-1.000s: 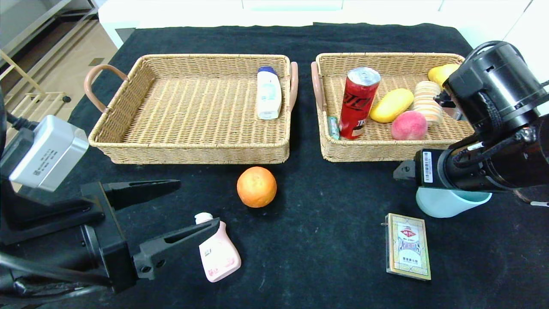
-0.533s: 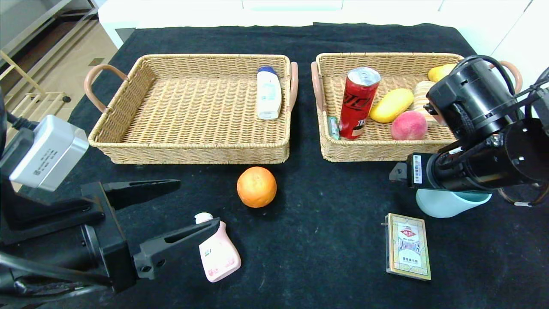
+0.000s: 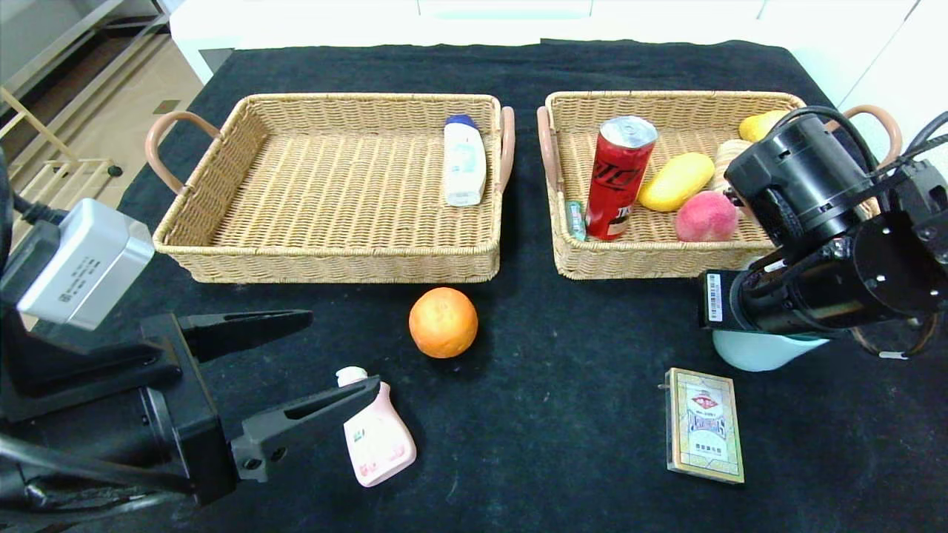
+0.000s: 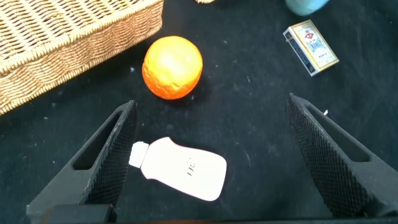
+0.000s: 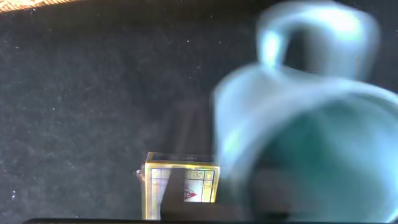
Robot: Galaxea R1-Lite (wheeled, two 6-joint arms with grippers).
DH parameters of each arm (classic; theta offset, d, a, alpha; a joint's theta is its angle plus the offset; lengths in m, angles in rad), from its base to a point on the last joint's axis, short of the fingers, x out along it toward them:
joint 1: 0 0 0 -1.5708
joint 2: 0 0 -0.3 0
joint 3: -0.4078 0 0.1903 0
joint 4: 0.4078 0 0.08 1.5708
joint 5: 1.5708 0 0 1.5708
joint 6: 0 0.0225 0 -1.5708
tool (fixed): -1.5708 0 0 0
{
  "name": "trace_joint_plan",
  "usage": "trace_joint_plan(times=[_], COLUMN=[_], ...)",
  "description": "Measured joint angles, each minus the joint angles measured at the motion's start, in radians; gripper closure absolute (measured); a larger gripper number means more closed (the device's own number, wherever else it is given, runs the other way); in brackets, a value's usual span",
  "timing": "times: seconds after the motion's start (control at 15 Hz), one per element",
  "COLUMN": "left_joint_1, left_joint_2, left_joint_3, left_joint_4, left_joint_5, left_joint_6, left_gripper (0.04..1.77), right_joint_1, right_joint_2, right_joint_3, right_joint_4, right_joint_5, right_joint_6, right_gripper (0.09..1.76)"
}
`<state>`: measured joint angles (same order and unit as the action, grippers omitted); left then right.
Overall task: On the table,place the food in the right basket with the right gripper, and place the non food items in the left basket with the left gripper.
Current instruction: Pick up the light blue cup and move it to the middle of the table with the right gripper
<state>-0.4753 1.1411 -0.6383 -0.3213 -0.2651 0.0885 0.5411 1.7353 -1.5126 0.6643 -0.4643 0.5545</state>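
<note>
Baskets sit side by side at the far half of the black table (image 3: 563, 385). Left basket (image 3: 333, 185) holds one white bottle w/ blue cap (image 3: 464, 161), lying against its right wall. Right basket (image 3: 659, 255) holds a red can (image 3: 618, 178) standing upright, a yellow mango-like fruit (image 3: 675, 180), a peach (image 3: 706, 216), a striped roll (image 3: 727, 157) partly hidden by the right arm, another yellow fruit (image 3: 761, 124) at the far corner, and a small green tube (image 3: 575, 219) along the left wall. On the cloth in front: orange (image 3: 443, 322) just before the left basket's near right corner, pink-and-white bottle (image 3: 375, 435) lying on its side nearer the robot, card box (image 3: 703, 424) lying flat toward the right, light blue mug (image 3: 752, 349) beyond the cards, near the right basket's front wall. Left gripper (image 3: 296, 363) is low at the near left, jaws spread wide, holding nothing; in its wrist view the pink-and-white bottle (image 4: 180, 168) lies between the two fingers (image 4: 106, 155), not touched, orange (image 4: 173, 67) beyond it. Right gripper (image 3: 722, 300) hangs over the mug, body hiding most of it; jaws closed, but can't tell from these views whether they pinch the mug or just sit above it. Right wrist view shows the mug (image 5: 311, 124) blurred and very close, handle visible, card box (image 5: 180, 185) past it on the cloth.
</note>
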Motion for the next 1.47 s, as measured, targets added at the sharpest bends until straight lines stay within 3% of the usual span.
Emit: trace_joint_plan(times=[0.93,1.2,1.47], left_joint_1=[0.003,0.003,0.018], left_joint_2=[-0.005,-0.007,-0.009], left_joint_3=[-0.002,-0.001,-0.01], left_joint_4=[0.0,0.0,-0.001], left_joint_5=[0.006,0.007,0.035], left_joint_6=[0.0,0.0,0.001], left_gripper=[0.09,0.09,0.09], right_joint_1=[0.02,0.091,0.242], right_joint_2=[-0.021,-0.084,-0.123], right_joint_3=[0.001,-0.004,-0.013], right_joint_4=[0.006,0.011,0.013], right_joint_5=[0.001,-0.029,-0.084], right_joint_6=[-0.01,-0.031,-0.051], right_gripper=[1.63,1.64,1.64])
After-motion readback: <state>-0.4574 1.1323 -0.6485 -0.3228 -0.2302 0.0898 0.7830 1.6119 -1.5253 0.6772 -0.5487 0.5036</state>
